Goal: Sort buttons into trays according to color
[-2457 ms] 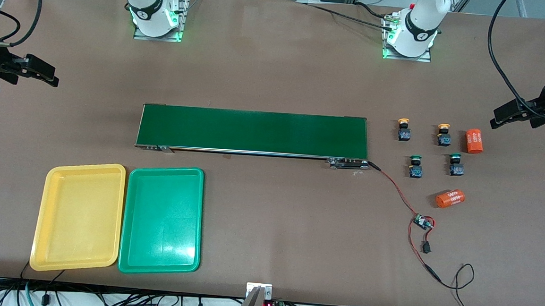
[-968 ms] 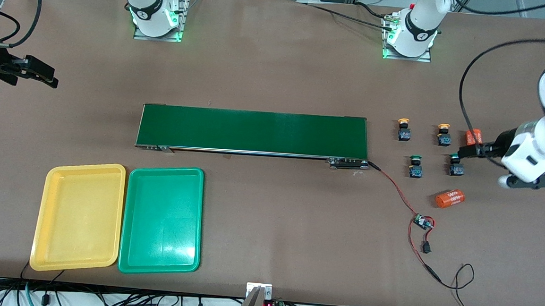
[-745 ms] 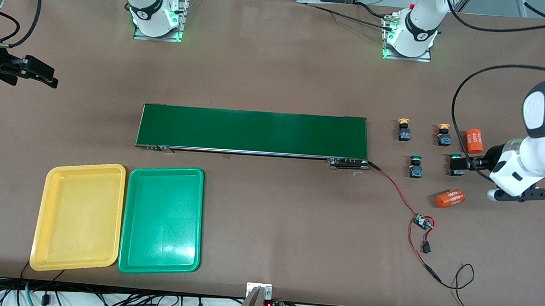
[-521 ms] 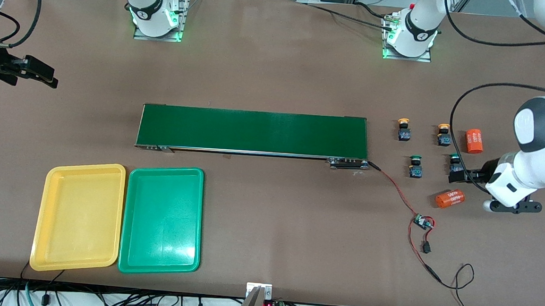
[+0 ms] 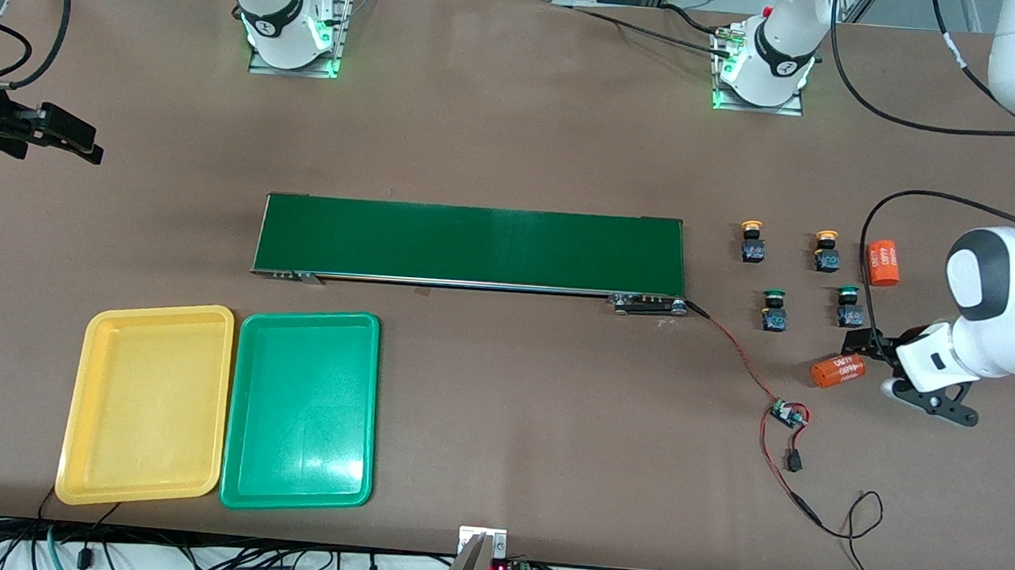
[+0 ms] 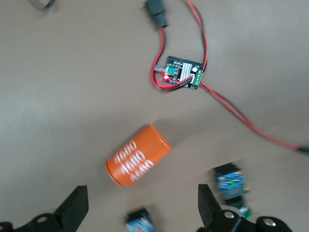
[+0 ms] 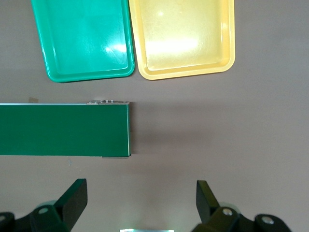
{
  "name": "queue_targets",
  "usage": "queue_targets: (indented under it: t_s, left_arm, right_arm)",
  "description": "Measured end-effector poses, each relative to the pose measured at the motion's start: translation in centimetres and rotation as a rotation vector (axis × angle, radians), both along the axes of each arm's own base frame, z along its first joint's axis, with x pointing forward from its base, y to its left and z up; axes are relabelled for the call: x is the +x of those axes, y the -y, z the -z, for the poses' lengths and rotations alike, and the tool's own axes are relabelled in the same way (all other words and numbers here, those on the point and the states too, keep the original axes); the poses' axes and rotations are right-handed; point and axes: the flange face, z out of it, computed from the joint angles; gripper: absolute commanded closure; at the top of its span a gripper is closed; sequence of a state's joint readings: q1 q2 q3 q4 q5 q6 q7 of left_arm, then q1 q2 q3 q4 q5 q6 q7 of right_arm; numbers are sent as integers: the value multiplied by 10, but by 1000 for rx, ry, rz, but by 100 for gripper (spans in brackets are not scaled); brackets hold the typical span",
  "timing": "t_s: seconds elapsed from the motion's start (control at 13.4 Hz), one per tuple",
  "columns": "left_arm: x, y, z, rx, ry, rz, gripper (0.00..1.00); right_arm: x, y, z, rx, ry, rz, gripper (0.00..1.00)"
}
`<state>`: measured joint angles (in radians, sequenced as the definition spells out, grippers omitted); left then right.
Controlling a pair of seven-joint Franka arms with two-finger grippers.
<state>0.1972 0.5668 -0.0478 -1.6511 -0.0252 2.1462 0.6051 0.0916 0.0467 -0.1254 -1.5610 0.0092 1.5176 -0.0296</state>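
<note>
Four buttons stand at the left arm's end of the table: two yellow-capped (image 5: 750,241) (image 5: 826,250) and, nearer the camera, two green-capped (image 5: 773,308) (image 5: 848,306). My left gripper (image 5: 862,342) is open and empty, low over the table between the green button nearest it and an orange cylinder (image 5: 838,371). In the left wrist view the open gripper (image 6: 141,207) has that cylinder (image 6: 138,155) ahead, one button (image 6: 140,222) between its fingers and a green button (image 6: 231,180) beside them. The yellow tray (image 5: 148,404) and green tray (image 5: 302,409) lie empty at the right arm's end. My right gripper (image 5: 76,142) waits open.
A long dark-green conveyor belt (image 5: 470,245) lies mid-table. A second orange cylinder (image 5: 883,263) lies beside the yellow buttons. A small circuit board (image 5: 787,414) with red wires lies nearer the camera. The right wrist view shows both trays (image 7: 84,38) (image 7: 181,36) and the belt's end (image 7: 63,129).
My left arm has swung in from the table's edge, passed over the buttons and come down toward the orange cylinder nearer the camera. The right arm has barely moved.
</note>
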Motion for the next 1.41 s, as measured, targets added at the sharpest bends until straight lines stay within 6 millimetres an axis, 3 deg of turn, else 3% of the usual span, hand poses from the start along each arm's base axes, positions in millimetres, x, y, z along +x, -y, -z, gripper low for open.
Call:
queue_targets:
  t_s: [0.22, 0.52, 0.82, 1.19, 1.27, 1.34, 1.41]
  left_arm:
    - [0, 0, 27, -23, -4, 241, 0]
    - [2, 2, 42, -39, 25, 513, 0]
    - [-3, 4, 74, -62, -8, 632, 0]
    - [-8, 2, 92, -50, 12, 663, 0]
    - [-8, 2, 98, -46, 22, 668, 3]
    - [-9, 2, 102, -42, 31, 682, 20]
    - [-8, 2, 103, -40, 37, 695, 49]
  right_arm:
    - [0, 0, 0, 0, 0, -1, 0]
    - [0, 0, 0, 0, 0, -1, 0]
    - [0, 0, 0, 0, -1, -2, 0]
    - [0, 0, 0, 0, -1, -2, 0]
    - [0, 0, 0, 0, -1, -2, 0]
    - [0, 0, 0, 0, -1, -2, 0]
    - [0, 0, 0, 0, -1, -2, 0]
